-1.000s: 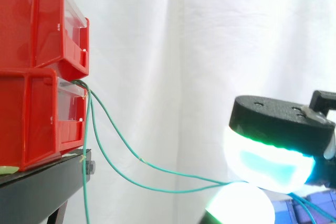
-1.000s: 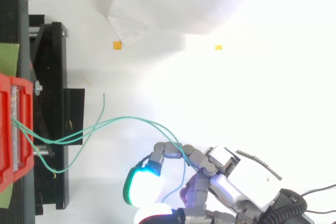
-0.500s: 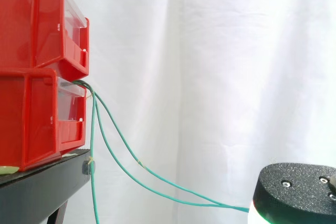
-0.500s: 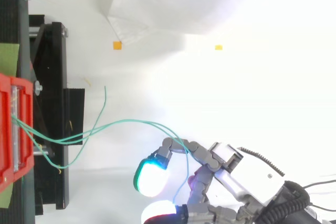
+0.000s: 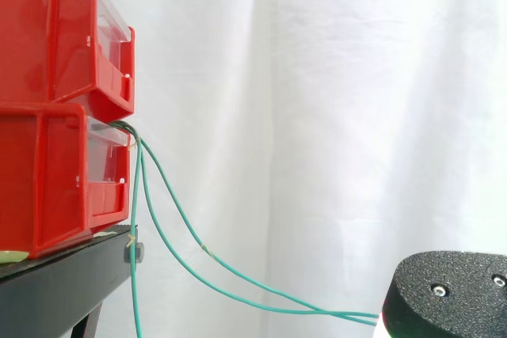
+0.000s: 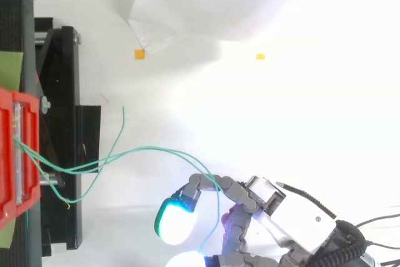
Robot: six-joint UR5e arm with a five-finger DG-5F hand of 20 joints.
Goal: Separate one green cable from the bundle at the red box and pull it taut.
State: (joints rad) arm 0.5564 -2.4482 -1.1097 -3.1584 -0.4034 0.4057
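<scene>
Flagging the main risk: two green cables (image 5: 238, 279) run from the red box (image 5: 47, 180) to the hand (image 6: 275, 207), not one. Pulling from here would likely tension both, so no separation. Cause: the strands lie side by side where they reach the curled fingers (image 6: 203, 182). Both sag, so slack.

Second risk: they look hooked rather than clamped, and could slide off toward the glowing pads (image 6: 175, 222) under load.

In the top view they drape over one curled finger, one strand dropping into the gap toward the thumb. Can't tell if it's pinched there. A third strand (image 5: 133, 275) hangs loose beside the black stand (image 5: 71, 275).
</scene>
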